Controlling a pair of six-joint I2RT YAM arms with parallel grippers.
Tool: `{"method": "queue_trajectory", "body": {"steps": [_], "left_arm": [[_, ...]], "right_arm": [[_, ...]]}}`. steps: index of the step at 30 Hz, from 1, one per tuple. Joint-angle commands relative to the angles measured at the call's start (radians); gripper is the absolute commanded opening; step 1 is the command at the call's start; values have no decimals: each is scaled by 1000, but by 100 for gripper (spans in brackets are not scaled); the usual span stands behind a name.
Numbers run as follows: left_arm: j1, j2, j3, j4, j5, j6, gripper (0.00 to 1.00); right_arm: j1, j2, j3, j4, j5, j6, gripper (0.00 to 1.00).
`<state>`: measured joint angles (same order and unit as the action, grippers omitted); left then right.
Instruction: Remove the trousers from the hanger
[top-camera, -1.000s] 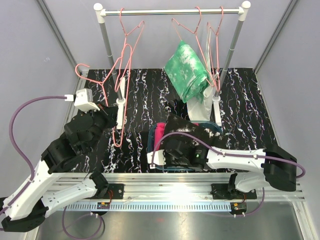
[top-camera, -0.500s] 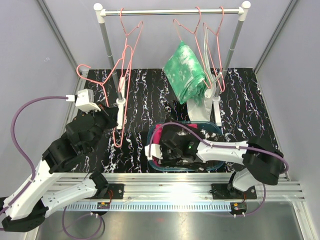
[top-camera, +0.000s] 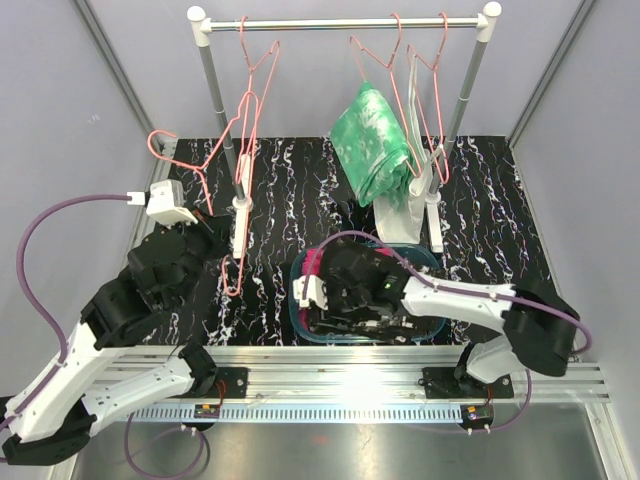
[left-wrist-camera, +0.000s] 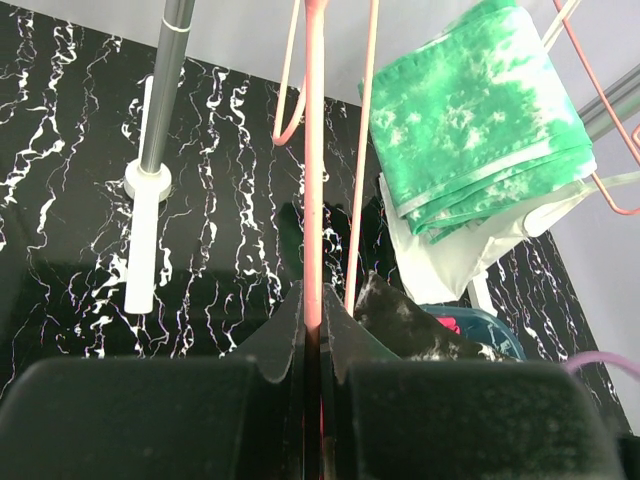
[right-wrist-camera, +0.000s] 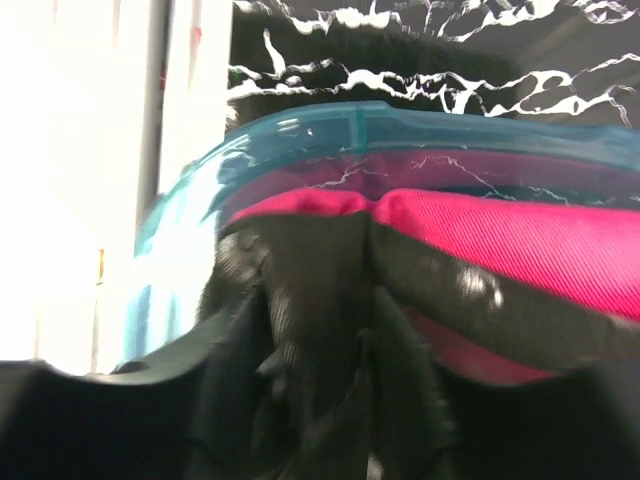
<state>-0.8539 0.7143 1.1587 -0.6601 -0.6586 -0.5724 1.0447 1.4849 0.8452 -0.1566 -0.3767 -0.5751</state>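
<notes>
green trousers: soft cloth | hanger: smooth coated wire | tub: glossy plastic | table: glossy

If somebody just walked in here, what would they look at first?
Probably the bright green-and-white trousers, hanging from the rail at the back right. Next comes the teal tub near the front, with magenta trousers and black trousers piled in it. Over on the left, the left fingers are pinched shut on a bare pink hanger.
</notes>
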Motion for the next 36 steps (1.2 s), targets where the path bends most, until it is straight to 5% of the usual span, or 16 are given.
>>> {"method": "queue_trajectory", "body": {"steps": [1, 4, 7, 11, 15, 18, 24, 31, 36], "left_arm": [[4, -4, 41, 39, -33, 11, 0], [4, 5, 41, 50, -30, 11, 0], [4, 14, 45, 56, -24, 11, 0], [4, 20, 55, 56, -18, 12, 0], [4, 19, 64, 56, -15, 19, 0], [4, 33, 93, 51, -10, 32, 0], [4, 119, 187, -13, -4, 74, 0], [4, 166, 228, 1, 20, 77, 0], [3, 278, 407, -82, 39, 127, 0]], "right_arm": [[-21, -136, 43, -48, -71, 98, 63], [-28, -241, 63, -14, -50, 174, 69], [-28, -322, 83, -24, -54, 237, 99], [-28, -403, 98, -83, 135, 404, 99], [-29, -408, 158, -309, 624, 888, 99], [-28, -440, 147, -541, 642, 1137, 100], [-28, -492, 40, -724, 705, 1334, 99], [-28, -134, -95, -513, 611, 1354, 100], [-29, 104, -144, -270, 503, 1290, 100]]}}
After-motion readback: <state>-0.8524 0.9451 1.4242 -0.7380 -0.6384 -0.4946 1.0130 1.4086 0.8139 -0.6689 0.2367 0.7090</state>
